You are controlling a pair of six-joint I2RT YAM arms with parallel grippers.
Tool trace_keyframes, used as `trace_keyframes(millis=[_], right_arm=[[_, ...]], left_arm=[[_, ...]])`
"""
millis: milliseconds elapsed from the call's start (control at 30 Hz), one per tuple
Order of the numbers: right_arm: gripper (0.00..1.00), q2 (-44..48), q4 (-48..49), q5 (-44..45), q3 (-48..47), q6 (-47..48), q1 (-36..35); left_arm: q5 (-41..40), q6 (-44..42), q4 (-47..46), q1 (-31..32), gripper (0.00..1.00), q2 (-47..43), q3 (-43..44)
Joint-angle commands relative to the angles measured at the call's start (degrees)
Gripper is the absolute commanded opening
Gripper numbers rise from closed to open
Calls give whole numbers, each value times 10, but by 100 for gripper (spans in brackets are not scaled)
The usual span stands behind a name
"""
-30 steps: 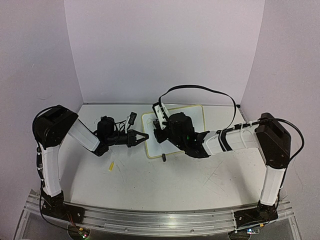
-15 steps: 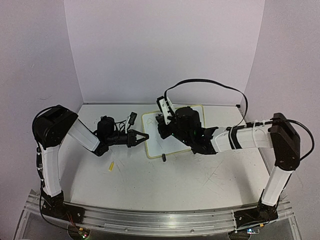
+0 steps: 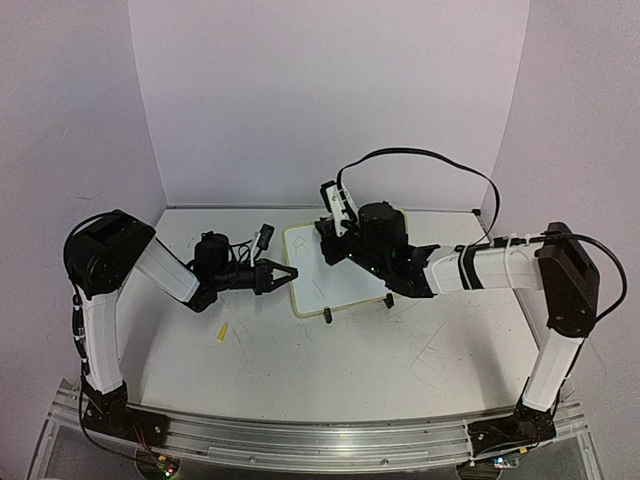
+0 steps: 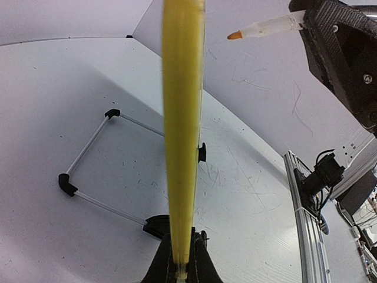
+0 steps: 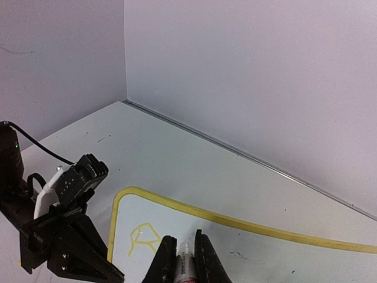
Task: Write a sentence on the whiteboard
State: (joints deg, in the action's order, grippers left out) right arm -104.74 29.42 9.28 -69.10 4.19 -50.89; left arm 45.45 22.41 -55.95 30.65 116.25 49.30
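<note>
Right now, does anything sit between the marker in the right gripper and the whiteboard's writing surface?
Nothing visible does. The right gripper holds the marker over the whiteboard, with bare board beneath it. The left gripper clamps only the board's left rim, and the yellow scribble lies near that corner, off to one side.

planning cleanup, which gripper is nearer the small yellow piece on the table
Left. The left gripper clamps the left edge of the whiteboard, just beyond and right of the yellow piece; the right gripper is farther off, above the board.
</note>
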Motion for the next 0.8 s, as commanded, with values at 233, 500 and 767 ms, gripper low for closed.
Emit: trace_keyframes(millis=[233,500,767], right_arm=[[0,-32,14,-7,-50,9,-3],[0,-41,11,8,-55,8,-3],[0,-47,5,36,-49,7,-3]], left_arm=[[-15,-18,39,-2,0,-7,6],[-15,-19,40,-2,0,-7,6],[-15,-19,39,-2,0,-7,6]])
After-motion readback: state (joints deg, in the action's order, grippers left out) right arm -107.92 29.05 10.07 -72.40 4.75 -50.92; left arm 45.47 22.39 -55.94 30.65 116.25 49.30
